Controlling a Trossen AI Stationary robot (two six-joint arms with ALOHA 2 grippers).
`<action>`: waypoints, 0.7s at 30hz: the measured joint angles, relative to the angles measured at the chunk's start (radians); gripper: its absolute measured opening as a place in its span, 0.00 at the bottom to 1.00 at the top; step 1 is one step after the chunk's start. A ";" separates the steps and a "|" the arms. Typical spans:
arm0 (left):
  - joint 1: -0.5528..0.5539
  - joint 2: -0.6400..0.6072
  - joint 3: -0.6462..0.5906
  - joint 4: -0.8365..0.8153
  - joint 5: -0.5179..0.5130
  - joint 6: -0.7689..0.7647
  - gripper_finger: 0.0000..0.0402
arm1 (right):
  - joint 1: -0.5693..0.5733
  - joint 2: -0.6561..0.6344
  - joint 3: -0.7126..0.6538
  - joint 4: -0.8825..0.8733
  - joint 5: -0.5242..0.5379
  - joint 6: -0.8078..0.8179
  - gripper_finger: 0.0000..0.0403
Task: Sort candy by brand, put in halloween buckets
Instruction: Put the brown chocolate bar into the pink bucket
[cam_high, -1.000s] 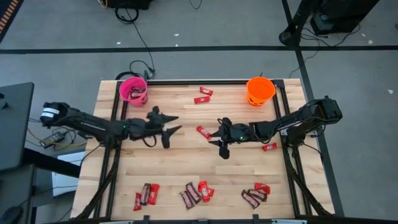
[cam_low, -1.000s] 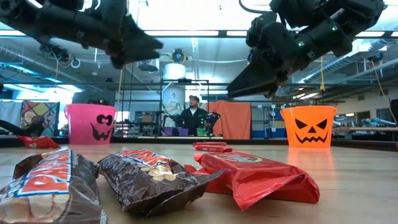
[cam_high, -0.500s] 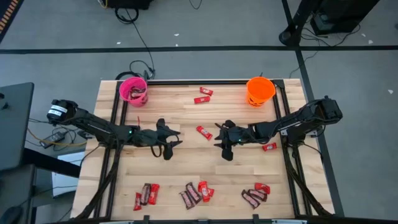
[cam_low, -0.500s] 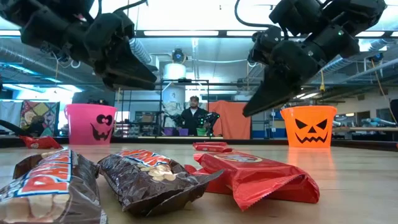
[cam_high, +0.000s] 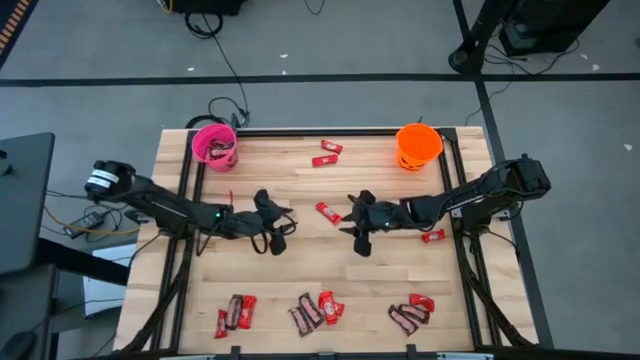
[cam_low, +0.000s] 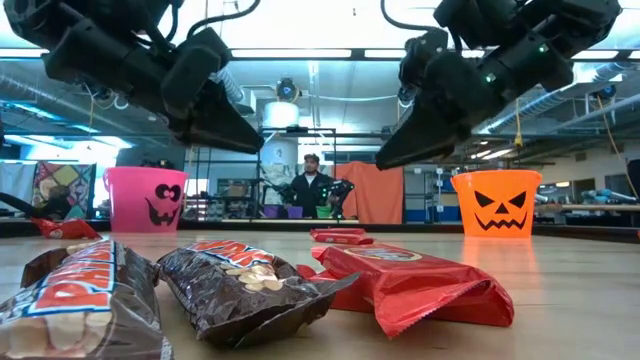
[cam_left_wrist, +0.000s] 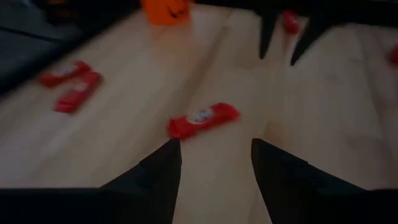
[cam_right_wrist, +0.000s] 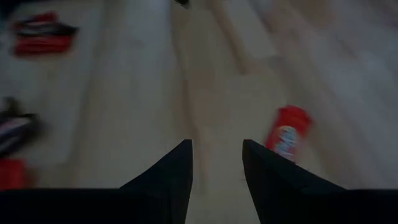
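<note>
Right gripper (cam_high: 356, 226): dark two-finger pincer, spread apart and empty, hovering above mid-table beside a single red-wrapped candy bar (cam_high: 327, 212) lying flat on the bare wood.
Left gripper (cam_high: 277, 229): same type, likewise spread and empty, on the far side of that bar, well apart from it.
Step judged in hand: pickup of the lone red bar. Advice: one arm only, to avoid a meeting of the two grippers over the same piece; fingers straddling the bar across its narrow width, lowered until just touching the board, then closed; the wrapper thin and slippery, so a centred grip rather than a pinch on the crimped end.
Destination, red brand: orange round plastic pail (cam_high: 418, 146) with jack-o'-lantern face, far right corner. Hot pink round plastic pail (cam_high: 214, 145), far left corner, dark-wrapped pieces already inside.
Remaining stock: two red bars (cam_high: 326, 153) near the far edge between the pails; one red bar (cam_high: 433, 236) under the right arm; mixed red and dark brown bars (cam_high: 318, 310) in clusters along the near edge.
Writing: large red-on-white lettering on a brown wrapper (cam_low: 80, 300) in the low view, only partly legible, "PA…"; white logo on the red wrappers, not readable.
</note>
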 joint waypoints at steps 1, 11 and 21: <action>-0.002 0.010 0.000 -0.006 0.019 -0.002 0.49 | 0.004 0.000 0.000 0.008 -0.023 0.000 0.38; -0.002 0.046 -0.001 -0.099 0.068 -0.090 0.49 | 0.019 0.000 0.000 0.119 -0.016 -0.042 0.38; -0.002 0.046 -0.001 -0.133 0.074 -0.153 0.49 | 0.015 0.000 0.000 0.112 0.016 -0.002 0.38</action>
